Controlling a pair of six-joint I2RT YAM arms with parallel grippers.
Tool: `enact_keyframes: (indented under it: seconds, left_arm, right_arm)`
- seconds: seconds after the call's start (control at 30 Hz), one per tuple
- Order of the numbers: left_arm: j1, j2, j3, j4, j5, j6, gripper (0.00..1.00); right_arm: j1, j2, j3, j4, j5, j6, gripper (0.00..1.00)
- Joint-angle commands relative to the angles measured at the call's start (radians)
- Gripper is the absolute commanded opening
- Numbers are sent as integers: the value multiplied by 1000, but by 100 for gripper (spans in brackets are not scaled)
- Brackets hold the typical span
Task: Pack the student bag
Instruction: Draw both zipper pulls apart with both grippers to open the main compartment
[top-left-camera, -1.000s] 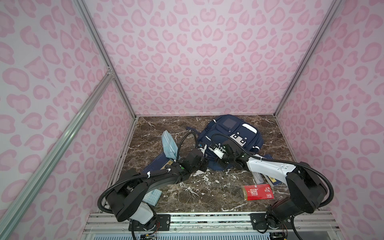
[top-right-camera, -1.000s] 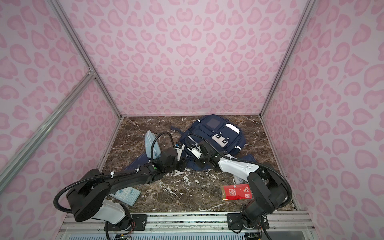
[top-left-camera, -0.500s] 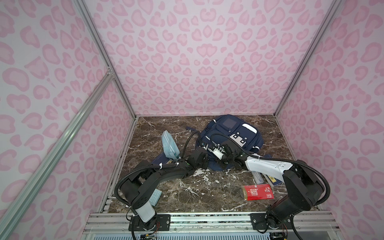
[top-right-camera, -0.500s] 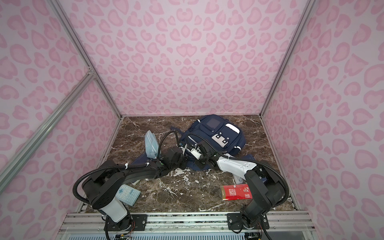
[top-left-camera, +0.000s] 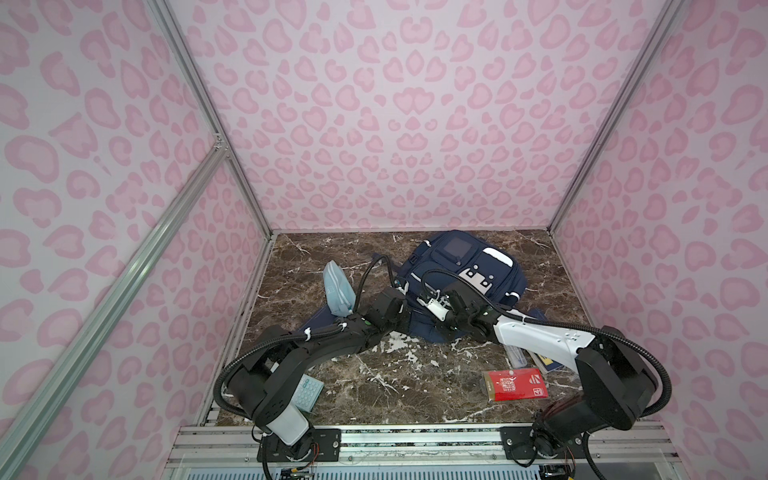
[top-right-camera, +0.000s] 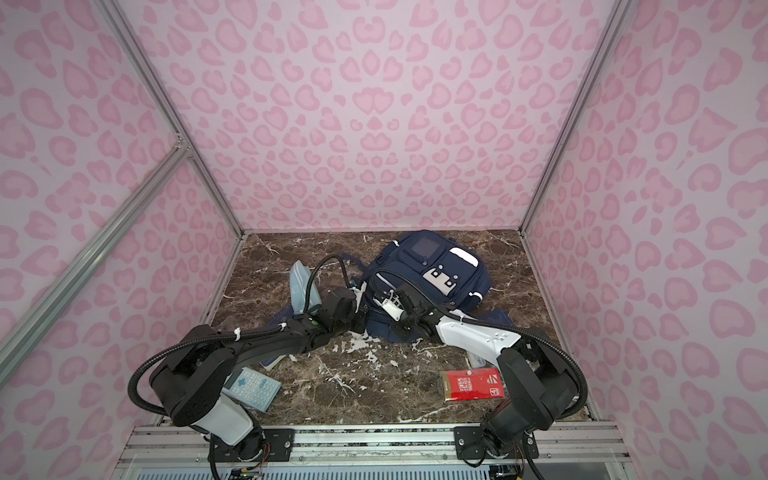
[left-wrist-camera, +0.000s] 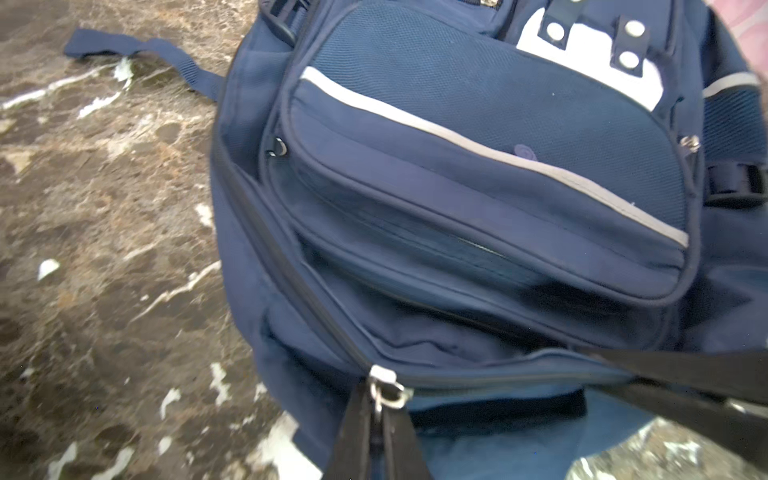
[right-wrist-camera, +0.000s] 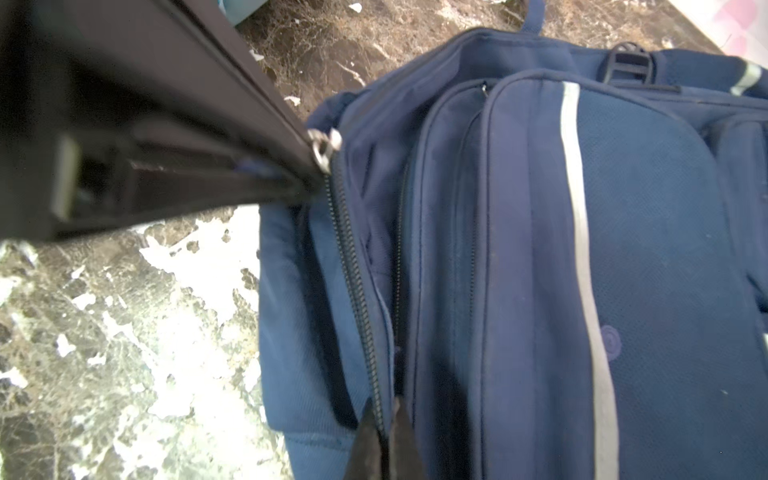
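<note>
Desk (top-left-camera: 415, 374): 1, marble.
Student bag (top-left-camera: 461, 266): 1, navy, lying rear-centre on the desk.
Claws: 2. Left claw (left-wrist-camera: 376, 415) pinched tight on zip pull (left-wrist-camera: 386, 388); right claw (right-wrist-camera: 384, 432) clamped on zip seam (right-wrist-camera: 357, 291).
Step, prob.: unzipping. Next: L draws the pull along the track, R braces.
Unpacked: pouch (top-left-camera: 338, 289) 1, calculator (top-right-camera: 251, 388) 1, red packet (top-left-camera: 517, 385) 1.

L arm (top-left-camera: 316, 349) mostly blk, R arm (top-left-camera: 540, 338) white forearm shell, both w/ ribbed blk cables (top-left-camera: 376, 266).

Navy student bag (top-left-camera: 500, 280) with white stripes, light-blue pouch (top-left-camera: 337, 289), red packet (top-left-camera: 517, 385), on brown veined marble table (top-left-camera: 415, 374).
</note>
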Motion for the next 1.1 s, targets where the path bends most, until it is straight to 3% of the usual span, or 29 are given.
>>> enact_keyframes:
  seconds: [0.0,0.23,0.3,0.43,0.5,0.67,0.73,0.83,0.97,1.07]
  left_arm:
    - [25,-43,-21,-29,-29,-26,3]
    - [49,-170,-142,-36,25,-96,3]
    - [36,-230,-188,-23,67,-121,3]
    - [-28,-339,-236,-58,42,-166,3]
    - [-64,-360,-263,-7,70,-216,3]
    - [-148,-240,-202,56,62,-247,3]
    - [-148,-203,-178,67,69,-250,3]
    - [-155,-175,-152,94,105,-264,3]
    - [-168,-166,-129,110,138,-294,3]
    - [-169,-177,-124,103,155,-306,3]
  right_arm:
    - [-2,-27,-28,-121,118,12,0]
    - [-65,-110,-87,-115,199,13,0]
    - [-103,-119,-97,-113,211,17,0]
    - [-133,-147,-122,-77,282,-1,6]
    - [-143,-160,-124,-66,302,-7,13]
    - [-81,-303,-210,62,213,-11,52]
    - [-38,-372,-256,110,148,-3,62]
    - [41,-433,-331,232,32,43,64]
    - [134,-396,-407,433,61,26,65]
    - [144,-305,-362,423,85,23,66]
